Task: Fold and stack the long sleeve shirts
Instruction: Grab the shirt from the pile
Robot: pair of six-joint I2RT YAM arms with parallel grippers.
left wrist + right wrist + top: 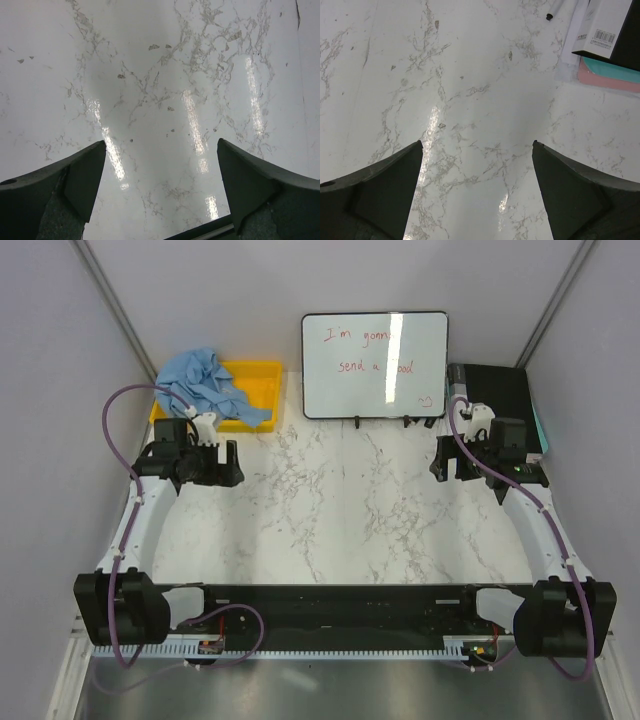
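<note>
The left claw [161, 142] stands wide, its two dark fingers [85, 175] far apart and holding nothing; below the gap lies only the glossy marbled table [165, 75], streaked with light; the claw hangs above that surface, not touching it. Just beyond this claw and a little to its left, the light blue shirt [205, 385] lies in a crumpled heap, partly inside the yellow tray [262, 366] and spilling over the tray's left and near edges; it is not spread out or folded, and it lies near the claw but apart from it.

The right claw [477, 143] is also spread wide and grips nothing; the same marbled top shows between its fingers [570, 185]. Beyond it and to its right, a black-and-white box [605, 30] with a barcode lies over flat teal and pink sheets [612, 75] at the table's edge.

Farther back, between the two claws, a whiteboard [375, 365] stands upright with red handwriting on it; the tray sits just to its left.
</note>
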